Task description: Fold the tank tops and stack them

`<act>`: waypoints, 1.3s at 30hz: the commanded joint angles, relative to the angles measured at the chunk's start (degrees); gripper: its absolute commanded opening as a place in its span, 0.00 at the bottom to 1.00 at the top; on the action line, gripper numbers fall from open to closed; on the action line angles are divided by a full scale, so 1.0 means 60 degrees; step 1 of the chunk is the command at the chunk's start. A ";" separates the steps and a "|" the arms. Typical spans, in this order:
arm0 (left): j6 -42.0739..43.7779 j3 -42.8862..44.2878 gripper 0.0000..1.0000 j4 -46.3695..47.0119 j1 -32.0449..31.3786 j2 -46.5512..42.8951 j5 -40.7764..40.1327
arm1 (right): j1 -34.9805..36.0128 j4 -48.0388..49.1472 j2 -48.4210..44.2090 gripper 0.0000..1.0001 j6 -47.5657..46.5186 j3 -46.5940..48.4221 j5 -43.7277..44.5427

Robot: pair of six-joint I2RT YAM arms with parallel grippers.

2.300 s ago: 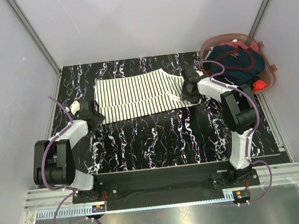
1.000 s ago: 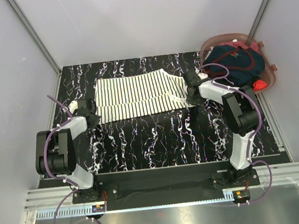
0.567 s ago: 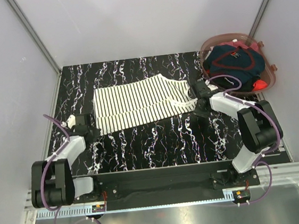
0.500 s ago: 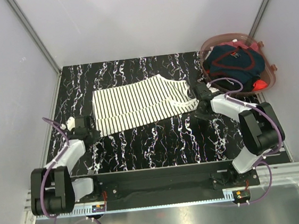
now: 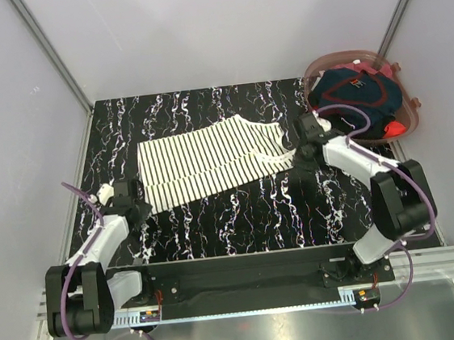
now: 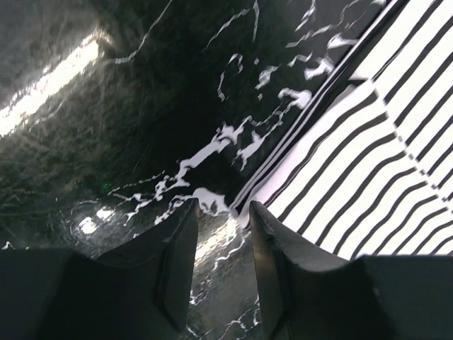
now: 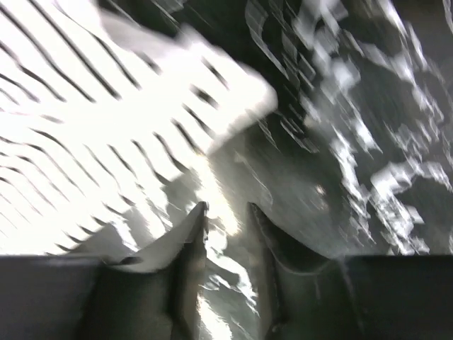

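striped top [image 5: 210, 160]: soft, flat on glossy marble table [image 5: 240, 217] | left gripper [image 6: 223, 212]: slightly open, empty, top's corner just ahead | right gripper [image 7: 226, 209]: same deal, top's edge just ahead | navy top [image 5: 353, 96]: bunched in pink basket [image 5: 410, 118]

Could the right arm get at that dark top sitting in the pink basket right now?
Probably yes. The right hand is open and empty at the edge of the striped top, and the dark top lies uncovered in the open basket close beside it, with nothing in between.
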 commanded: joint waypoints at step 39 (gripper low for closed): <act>0.0828 0.0583 0.39 0.1611 0.0180 0.0355 -0.0352 | -0.0498 -0.1893 0.8470 0.00 -0.1688 1.0331 0.2709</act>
